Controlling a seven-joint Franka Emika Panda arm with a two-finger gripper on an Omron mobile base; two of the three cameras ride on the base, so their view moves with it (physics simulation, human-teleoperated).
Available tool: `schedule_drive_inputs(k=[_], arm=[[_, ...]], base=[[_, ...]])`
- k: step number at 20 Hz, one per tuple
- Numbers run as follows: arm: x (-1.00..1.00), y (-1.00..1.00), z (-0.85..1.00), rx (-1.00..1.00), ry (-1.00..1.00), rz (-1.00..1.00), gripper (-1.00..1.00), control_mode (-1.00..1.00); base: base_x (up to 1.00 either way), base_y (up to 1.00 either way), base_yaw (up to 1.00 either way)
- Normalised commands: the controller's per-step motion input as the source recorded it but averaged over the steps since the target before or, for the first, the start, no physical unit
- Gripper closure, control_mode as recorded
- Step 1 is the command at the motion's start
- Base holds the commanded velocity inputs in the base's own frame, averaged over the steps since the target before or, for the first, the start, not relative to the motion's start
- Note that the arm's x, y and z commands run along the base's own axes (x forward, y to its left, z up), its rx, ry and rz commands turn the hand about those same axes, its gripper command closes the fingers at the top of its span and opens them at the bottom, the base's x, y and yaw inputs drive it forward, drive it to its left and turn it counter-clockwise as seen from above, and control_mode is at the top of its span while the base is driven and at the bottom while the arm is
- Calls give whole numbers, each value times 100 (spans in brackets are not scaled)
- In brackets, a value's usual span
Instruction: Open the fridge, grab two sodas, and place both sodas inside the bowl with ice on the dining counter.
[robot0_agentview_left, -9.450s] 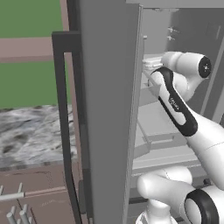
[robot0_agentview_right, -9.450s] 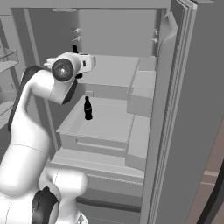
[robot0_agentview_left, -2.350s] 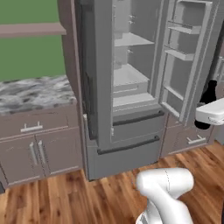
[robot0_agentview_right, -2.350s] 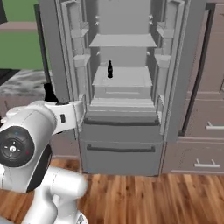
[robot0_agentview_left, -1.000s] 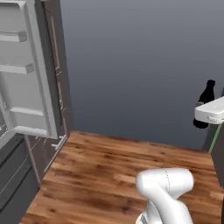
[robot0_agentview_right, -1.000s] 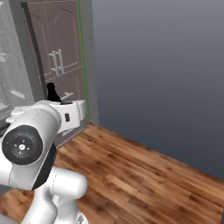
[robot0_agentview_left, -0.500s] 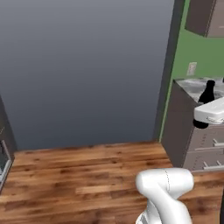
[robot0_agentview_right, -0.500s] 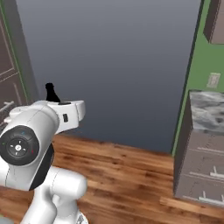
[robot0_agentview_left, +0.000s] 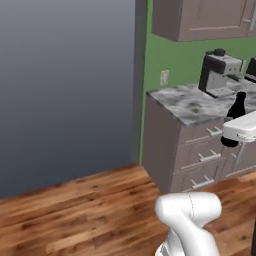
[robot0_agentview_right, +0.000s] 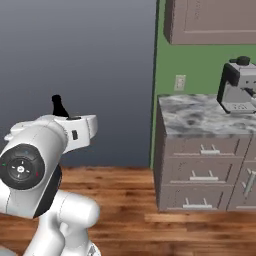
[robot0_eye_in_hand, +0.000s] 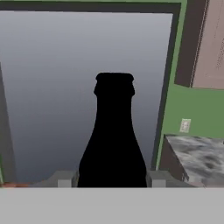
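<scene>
A robot arm carries a soda (robot0_eye_in_hand: 113, 140), a slim black bottle, through a kitchen. In the hand view the bottle stands upright between the two fingertips of the gripper (robot0_eye_in_hand: 113, 178), which is closed on its lower body. From the left base view, the same soda (robot0_agentview_left: 233, 120) pokes up beside the white hand at the right edge of the picture. From the right base view, just its neck (robot0_agentview_right: 59, 107) rises above the forearm.

The step in hand appears to be transport: taking this soda to the bowl of ice. Doing it well likely means keeping the bottle vertical and the grip steady as the base moves, and holding the hand clear of the cabinets nearby.

The arm is folded in close to the base, elbow high, with the forearm roughly level and the hand held at about counter height.

Ahead are a blank grey wall (robot0_agentview_left: 65, 85), a green wall (robot0_agentview_right: 200, 60), a marbled worktop (robot0_agentview_right: 205, 120) over brown drawers, and a coffee machine (robot0_agentview_left: 217, 72) standing on it. The floor (robot0_agentview_left: 75, 210) is wood planks.
</scene>
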Motion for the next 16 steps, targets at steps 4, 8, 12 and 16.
schedule_drive_inputs(k=[4,8,12,16], arm=[[0,0,0,0,0,0,100,100],[0,0,0,0,0,0,100,100],[0,0,0,0,0,0,100,100],[0,0,0,0,0,0,100,100]], base=[[-22,-7,-64],[-18,-5,-66],[-18,-5,-66],[-16,-4,-66]])
